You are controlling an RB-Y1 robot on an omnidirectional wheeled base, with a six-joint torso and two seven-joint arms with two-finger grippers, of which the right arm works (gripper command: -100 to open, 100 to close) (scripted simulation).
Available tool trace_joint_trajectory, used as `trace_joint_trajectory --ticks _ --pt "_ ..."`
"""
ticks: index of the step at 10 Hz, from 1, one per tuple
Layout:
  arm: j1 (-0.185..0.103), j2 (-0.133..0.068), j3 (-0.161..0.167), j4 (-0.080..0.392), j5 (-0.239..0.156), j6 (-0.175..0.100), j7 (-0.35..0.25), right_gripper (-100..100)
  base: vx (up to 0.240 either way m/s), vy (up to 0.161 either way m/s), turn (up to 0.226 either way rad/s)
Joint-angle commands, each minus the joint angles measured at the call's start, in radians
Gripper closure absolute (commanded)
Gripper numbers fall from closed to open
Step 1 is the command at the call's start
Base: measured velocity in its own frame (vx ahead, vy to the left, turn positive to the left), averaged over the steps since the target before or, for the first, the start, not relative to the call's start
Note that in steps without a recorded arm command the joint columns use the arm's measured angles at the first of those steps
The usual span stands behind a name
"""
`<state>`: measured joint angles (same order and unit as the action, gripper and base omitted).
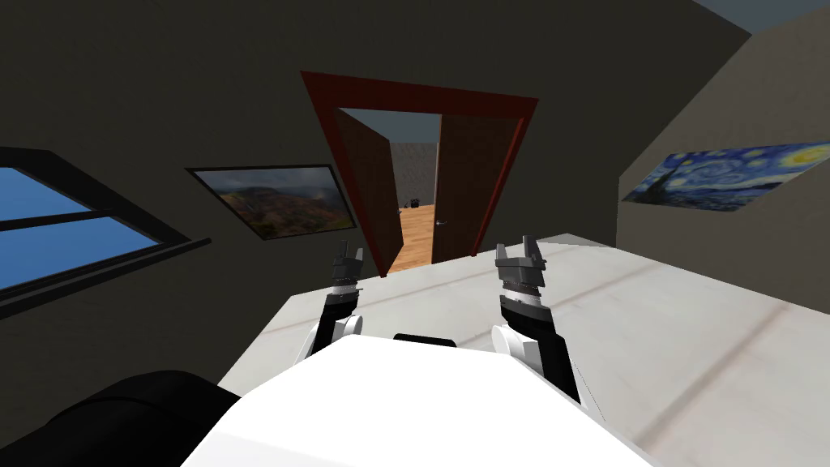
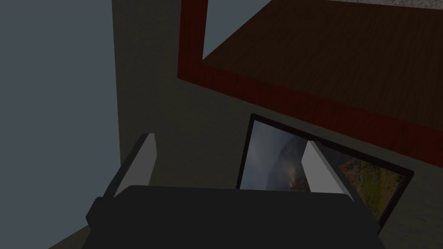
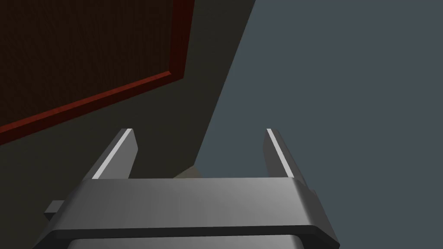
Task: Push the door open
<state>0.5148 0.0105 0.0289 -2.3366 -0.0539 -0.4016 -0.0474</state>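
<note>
The door point(image 1: 474, 190) stood ahead of us in its red frame point(image 1: 421, 87), already partly open. Its left leaf point(image 1: 366, 186) was angled away from us, and a gap showed wooden floor point(image 1: 415, 235) beyond. The right leaf looked near flush with the frame. Our left end effector point(image 1: 348, 256) and right end effector point(image 1: 519, 251) hung well short of the door, each spread wide and holding nothing. We judged that the approach, the contact and the push itself were all left to do.
</note>
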Motion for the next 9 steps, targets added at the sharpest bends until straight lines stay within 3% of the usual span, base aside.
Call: trace_joint_trajectory --ticks 1,9 --pt "-0.011 -0.008 0.000 0.028 -0.001 -0.007 0.000 -100 0.132 -0.053 0.038" --pt "-0.081 -0.046 -0.001 0.203 -0.006 -0.048 0.000 -100 0.091 -0.023 0.043"
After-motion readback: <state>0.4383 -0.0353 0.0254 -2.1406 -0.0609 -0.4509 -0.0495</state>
